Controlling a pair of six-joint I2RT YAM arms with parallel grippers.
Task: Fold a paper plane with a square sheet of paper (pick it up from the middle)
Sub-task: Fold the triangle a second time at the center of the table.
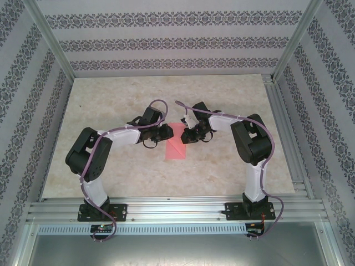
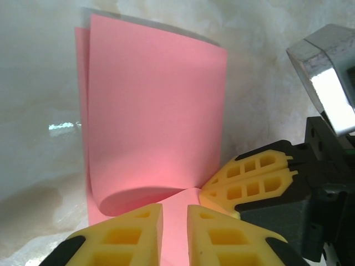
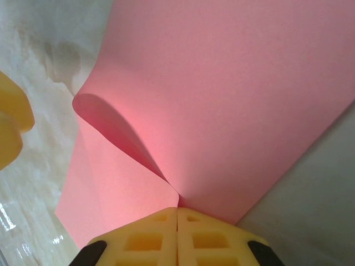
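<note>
Pink paper (image 1: pixel 176 147) lay folded on the worktop (image 1: pixel 111 166) between your two hands, its long side pointing away from you, right hand (image 3: pixel 177 210) pinching its edge, left hand (image 2: pixel 175 216) slightly spread.

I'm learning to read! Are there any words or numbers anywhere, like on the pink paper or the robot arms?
None: no text can be read anywhere.
The paper is plain pink, with no marks.
The walls bear a repeating ornament, no letters.
The arms show no label; anything on them is too small to tell.
</note>
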